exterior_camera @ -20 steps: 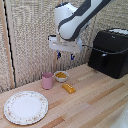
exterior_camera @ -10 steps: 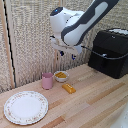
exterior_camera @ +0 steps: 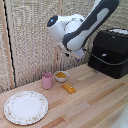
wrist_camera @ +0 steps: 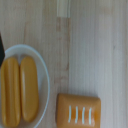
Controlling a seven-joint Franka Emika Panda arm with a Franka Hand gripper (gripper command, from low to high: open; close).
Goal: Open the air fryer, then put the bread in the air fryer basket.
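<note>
Sitting on the pale wooden plank bench (exterior_camera: pixel 95 102), several small things cluster near the middle of the exterior view. A small white bowl (exterior_camera: pixel 61 76) holding yellow-orange oblong pieces stands far back by the wall, and a pink cup (exterior_camera: pixel 47 80) stands just beside it on the exterior view's left. Nearer the camera and slightly to the right of the bowl lies the bread (exterior_camera: pixel 69 88), a small golden-orange oblong piece flat on the wood, close to the bowl but apart from it. A round white plate with a patterned rim (exterior_camera: pixel 26 107) lies near the front on the exterior view's left, well apart from the bread.

The air fryer (exterior_camera: pixel 110 52), a large glossy black boxy appliance with rounded edges, stands at the far right of the exterior view, its front drawer looking pushed in. The white and black robot arm (exterior_camera: pixel 80 30) reaches in from the upper right and hangs above the bowl and bread, between them and the fryer. Its claw shows below the arm's body, with the fingers spread apart.

The wrist view looks straight down on the bowl's (wrist_camera: pixel 45 75) two orange pieces and the bread (wrist_camera: pixel 79 111), which carries pale stripes on top.

Behind the bench runs a beige woven screen wall (exterior_camera: pixel 30 40) with upright wooden posts.
</note>
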